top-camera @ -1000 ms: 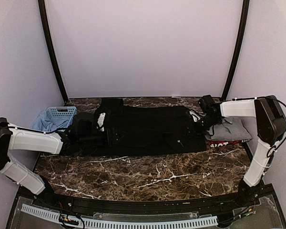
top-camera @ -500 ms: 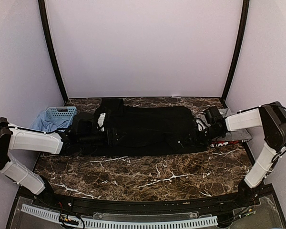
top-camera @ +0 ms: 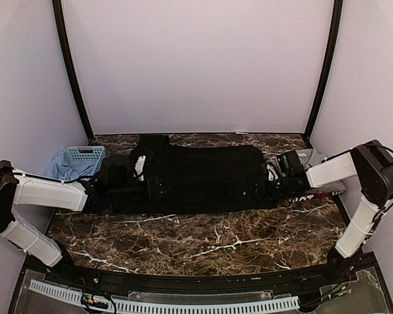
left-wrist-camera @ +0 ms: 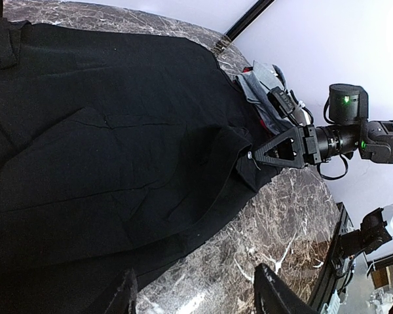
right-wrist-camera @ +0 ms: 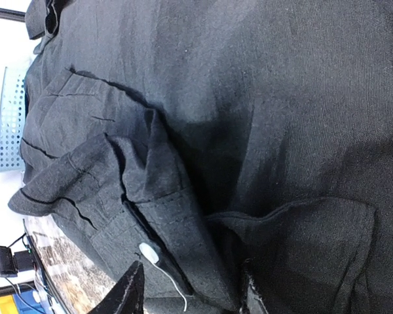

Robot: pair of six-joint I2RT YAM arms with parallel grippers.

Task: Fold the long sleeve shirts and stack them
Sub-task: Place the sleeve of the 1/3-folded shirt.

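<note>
A large black long sleeve shirt (top-camera: 203,173) lies spread flat along the back of the marble table (top-camera: 203,242). My left gripper (top-camera: 154,186) hovers over its left part. In the left wrist view that gripper (left-wrist-camera: 196,297) is open, with only the shirt's hem (left-wrist-camera: 105,131) and bare marble between its fingers. My right gripper (top-camera: 265,185) is down on the shirt's right end, fingers apart and astride a folded cuff (right-wrist-camera: 177,229) with a pale button (right-wrist-camera: 149,252). A grey shirt (top-camera: 318,173) lies on a red-edged one (top-camera: 308,195) at the right.
A light-blue lattice basket (top-camera: 84,156) stands at the back left with a pale blue cloth (top-camera: 56,167) in it. Black frame posts (top-camera: 322,72) rise at both back corners. A perforated white rail (top-camera: 164,306) runs along the near edge.
The right arm has moved slightly down at the black shirt's right end, with its jaws spread wider. The left arm has not moved.
</note>
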